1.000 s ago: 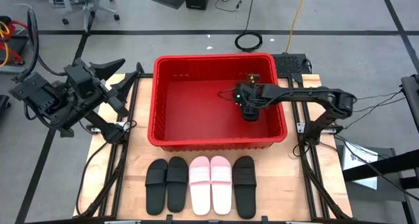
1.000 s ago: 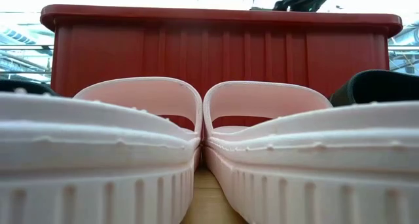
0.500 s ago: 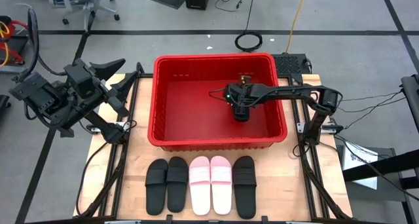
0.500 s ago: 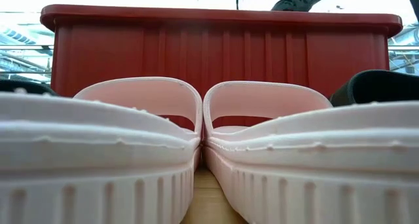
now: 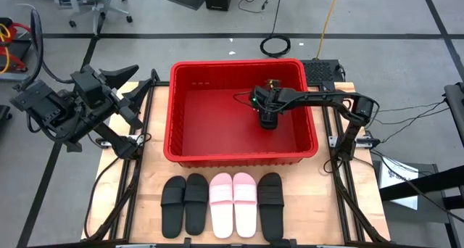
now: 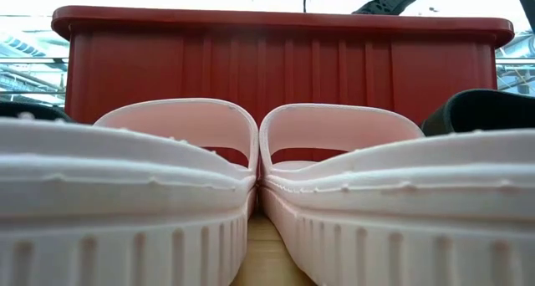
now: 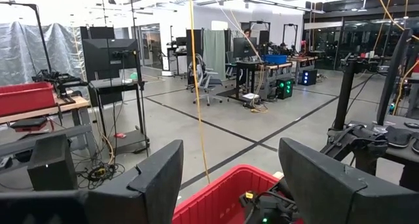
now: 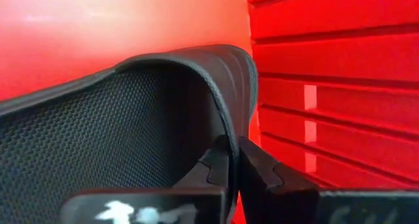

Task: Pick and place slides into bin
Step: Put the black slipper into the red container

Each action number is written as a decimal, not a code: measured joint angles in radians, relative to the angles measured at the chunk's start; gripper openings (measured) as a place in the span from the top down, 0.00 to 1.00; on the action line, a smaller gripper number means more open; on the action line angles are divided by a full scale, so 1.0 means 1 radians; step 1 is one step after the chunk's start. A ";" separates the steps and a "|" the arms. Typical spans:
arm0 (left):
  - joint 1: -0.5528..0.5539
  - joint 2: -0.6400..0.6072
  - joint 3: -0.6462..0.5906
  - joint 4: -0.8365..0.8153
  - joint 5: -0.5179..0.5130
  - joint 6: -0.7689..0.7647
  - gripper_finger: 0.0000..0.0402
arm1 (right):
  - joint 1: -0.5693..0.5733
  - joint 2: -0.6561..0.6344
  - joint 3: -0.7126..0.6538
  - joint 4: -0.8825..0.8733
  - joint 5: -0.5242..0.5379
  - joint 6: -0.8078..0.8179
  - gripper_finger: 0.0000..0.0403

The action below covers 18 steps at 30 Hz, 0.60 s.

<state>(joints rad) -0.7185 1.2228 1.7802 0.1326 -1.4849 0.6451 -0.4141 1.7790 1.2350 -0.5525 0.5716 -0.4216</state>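
right gripper [image 5: 267,121] has shifted slightly toward the far right bin [image 5: 177,117] wall, fingers pinched on a black slide [image 8: 118,132].
five slides [image 5: 233,203] wait in front; left gripper [image 5: 130,88] is partly open; the held slide is mostly hidden from above.

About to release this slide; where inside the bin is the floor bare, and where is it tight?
The right gripper, shut on a black slide, hangs near the bin's right wall: tight there. The bin floor from its left wall across to the gripper is bare. In front of the bin, five slides crowd the table.
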 joint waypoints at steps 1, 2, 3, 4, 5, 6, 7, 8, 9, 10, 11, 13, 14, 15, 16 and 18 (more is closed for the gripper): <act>0.000 0.000 0.000 0.000 0.000 -0.003 0.36 | 0.000 0.000 0.000 0.003 0.000 -0.005 0.99; 0.000 0.000 0.000 0.000 0.000 -0.006 0.36 | 0.000 0.000 0.000 0.007 0.000 -0.009 0.99; 0.000 0.000 0.000 0.000 0.000 -0.011 0.36 | 0.000 0.000 0.000 0.009 -0.001 -0.011 0.99; 0.000 0.000 0.000 0.000 0.000 -0.014 0.36 | 0.000 0.000 0.000 0.010 -0.001 -0.011 0.99; 0.000 0.000 0.000 0.000 0.000 -0.016 0.36 | 0.000 0.000 0.000 0.010 -0.005 -0.011 0.99; 0.000 0.000 0.000 0.000 0.000 -0.016 0.36 | 0.000 0.000 0.000 0.010 -0.016 -0.012 0.99; 0.000 0.000 0.000 0.000 0.000 -0.016 0.36 | 0.000 0.000 0.000 0.010 -0.027 -0.013 0.99; 0.000 0.000 0.000 0.000 0.000 -0.017 0.36 | 0.000 0.000 0.000 0.010 -0.031 -0.012 0.99; 0.000 0.000 0.000 0.000 0.000 -0.017 0.36 | 0.000 0.000 0.000 0.010 -0.031 -0.012 0.99; 0.000 0.000 0.000 0.000 0.000 -0.017 0.36 | 0.000 0.000 0.000 0.010 -0.031 -0.012 0.99; 0.000 0.000 0.000 0.000 0.000 -0.017 0.36 | 0.000 0.000 0.000 0.011 -0.031 -0.012 0.98; 0.000 0.000 0.000 0.000 0.000 -0.017 0.36 | -0.002 0.000 0.000 0.017 -0.027 -0.014 0.97; 0.000 0.000 0.000 0.000 0.000 -0.017 0.36 | -0.004 0.000 0.000 0.021 -0.027 -0.017 0.96; 0.000 0.000 0.000 0.000 0.000 -0.017 0.36 | -0.006 0.000 0.000 0.024 -0.027 -0.022 0.95; 0.000 0.000 0.000 0.000 0.000 -0.017 0.36 | -0.010 0.000 0.000 0.026 -0.027 -0.028 0.94; 0.000 0.000 0.000 0.000 0.000 -0.017 0.36 | -0.011 0.000 0.000 0.024 -0.027 -0.036 0.92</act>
<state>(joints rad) -0.7185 1.2228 1.7802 0.1322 -1.4847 0.6277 -0.4248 1.7790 1.2350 -0.5281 0.5441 -0.4579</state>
